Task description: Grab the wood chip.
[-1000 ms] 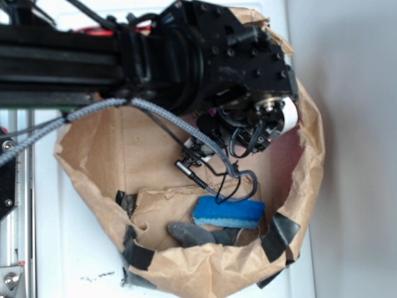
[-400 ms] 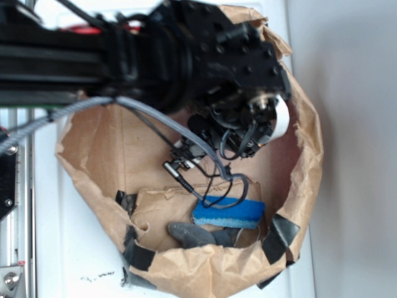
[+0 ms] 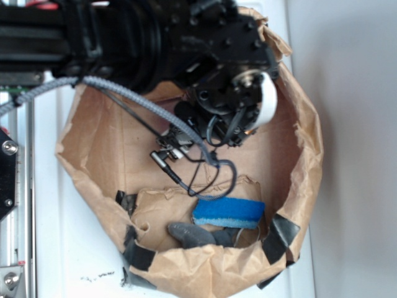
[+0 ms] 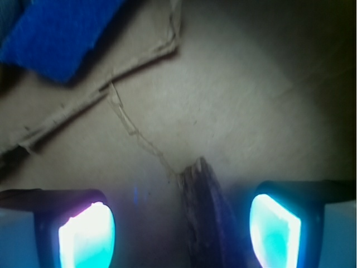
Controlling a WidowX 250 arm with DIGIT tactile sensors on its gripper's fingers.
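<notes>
The thin, dark brown, streaky wood chip (image 4: pixel 206 218) lies flat on the brown paper floor, pointed end away from me, between the wide-spread fingers of my black gripper (image 4: pixel 179 231). I judge it light, stiff and brittle, so I'd pinch its long edges mid-length, clear of the blue rectangular sponge (image 4: pixel 53 30)
</notes>
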